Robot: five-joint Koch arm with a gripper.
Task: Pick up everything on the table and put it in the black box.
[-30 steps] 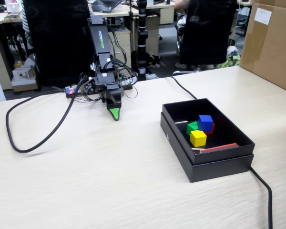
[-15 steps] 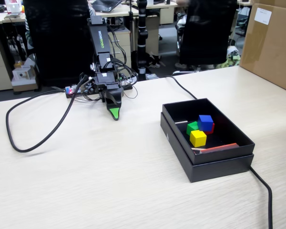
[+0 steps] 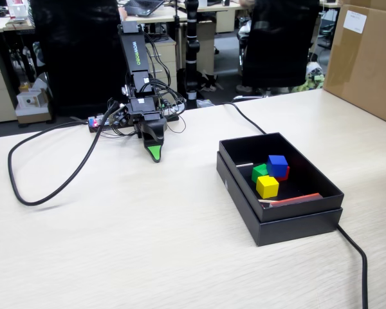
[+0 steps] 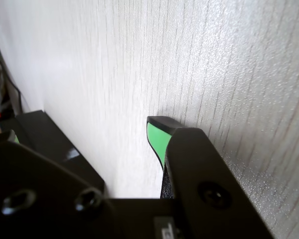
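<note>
Your arm is sitting folded at the far edge of the table (image 3: 148, 244), with the gripper (image 3: 155, 154) pointing down so its green tip is at or just above the beige top. In the fixed view only a single green-tipped wedge is showing. In the wrist view the gripper (image 4: 157, 130) is presenting one green-faced jaw with a black part lying over it, close to the wood grain; you cannot tell from either view how far the jaws are parted. Nothing is showing in its grasp.

All four cubes are lying inside the black box (image 3: 244, 183), which is standing well to the right of the gripper in the fixed view. The yellow cube (image 3: 267, 187) is sitting nearest the camera. The green cube (image 3: 259, 172) is just behind it, touching or nearly so. The blue cube (image 3: 278, 165) is perching above the red cube (image 3: 285, 174), which is mostly hidden, only a sliver showing.

A thick black cable (image 3: 32, 174) is looping across the left of the table, and a brown carton (image 3: 363, 58) is standing at the far right.
</note>
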